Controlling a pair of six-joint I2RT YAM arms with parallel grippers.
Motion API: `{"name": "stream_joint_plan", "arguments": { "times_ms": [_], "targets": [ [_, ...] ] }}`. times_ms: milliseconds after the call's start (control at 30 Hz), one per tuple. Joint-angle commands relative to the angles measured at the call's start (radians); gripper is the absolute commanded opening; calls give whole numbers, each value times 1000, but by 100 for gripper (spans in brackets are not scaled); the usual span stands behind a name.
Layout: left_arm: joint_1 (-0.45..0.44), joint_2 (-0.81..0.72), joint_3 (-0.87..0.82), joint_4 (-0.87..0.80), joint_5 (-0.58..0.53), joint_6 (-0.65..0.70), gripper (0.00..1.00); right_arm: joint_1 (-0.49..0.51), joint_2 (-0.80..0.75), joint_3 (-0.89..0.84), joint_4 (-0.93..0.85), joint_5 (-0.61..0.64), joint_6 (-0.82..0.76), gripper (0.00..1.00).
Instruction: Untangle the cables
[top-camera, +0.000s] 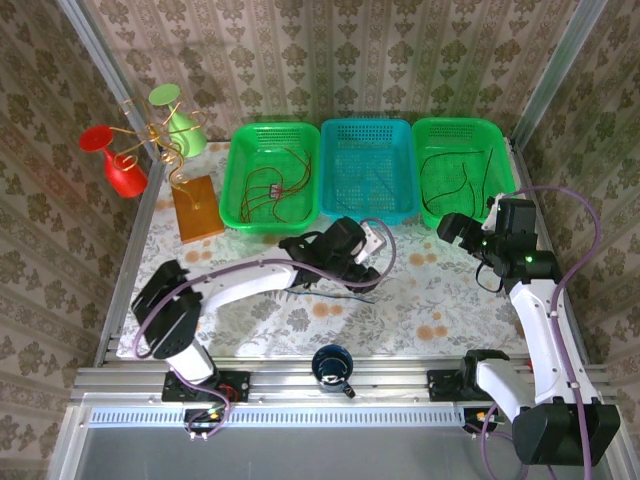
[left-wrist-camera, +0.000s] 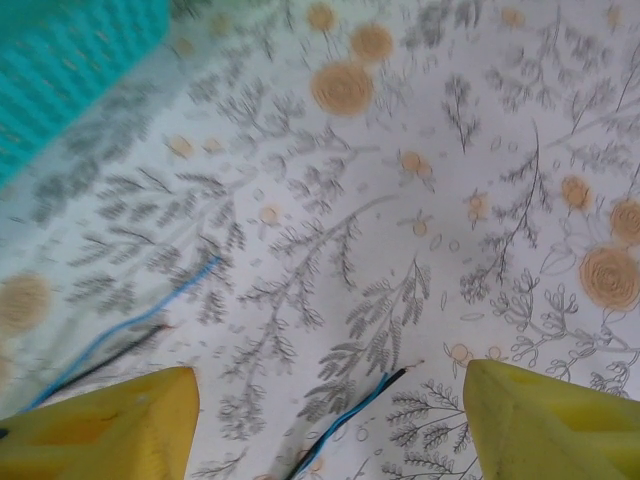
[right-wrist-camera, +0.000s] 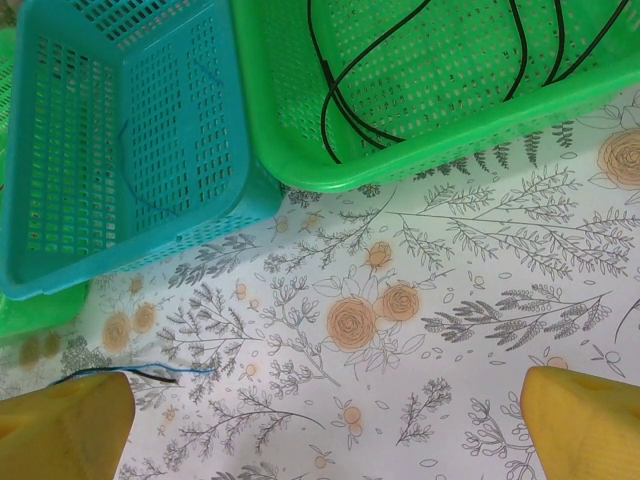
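A blue and a black cable (left-wrist-camera: 350, 410) lie side by side on the flowered cloth, between the yellow fingers of my left gripper (left-wrist-camera: 330, 432). That gripper is open and hovers low over them without touching. Another stretch of the same pair (left-wrist-camera: 130, 335) runs off to the left. In the top view the left gripper (top-camera: 350, 262) is mid-table with these cables (top-camera: 345, 292) just in front of it. Red cables (top-camera: 280, 190) lie in the left green basket, black cables (right-wrist-camera: 340, 100) in the right green basket. My right gripper (right-wrist-camera: 325, 432) is open over bare cloth, in front of the right basket.
Three baskets stand in a row at the back: green (top-camera: 240, 215), teal (top-camera: 368, 213) with a thin blue wire (right-wrist-camera: 135, 190) inside, and green (top-camera: 428, 218). A gold wire stand with red and green cups (top-camera: 195, 205) is at the back left. A dark blue cup (top-camera: 331, 365) sits at the front edge.
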Motion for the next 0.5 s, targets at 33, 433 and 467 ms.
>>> {"name": "stream_joint_plan", "arguments": {
  "times_ms": [33,433,467],
  "targets": [
    [-29,112,66,-53,25,-47,69,4,9,11,6,-11,2,100],
    [-40,306,240,-222,37,-60,55,3,7,33,-13,22,-48,100],
    [-40,313,248,-238,36,-58,53,3,7,31,-14,22,-46,100]
  ]
}}
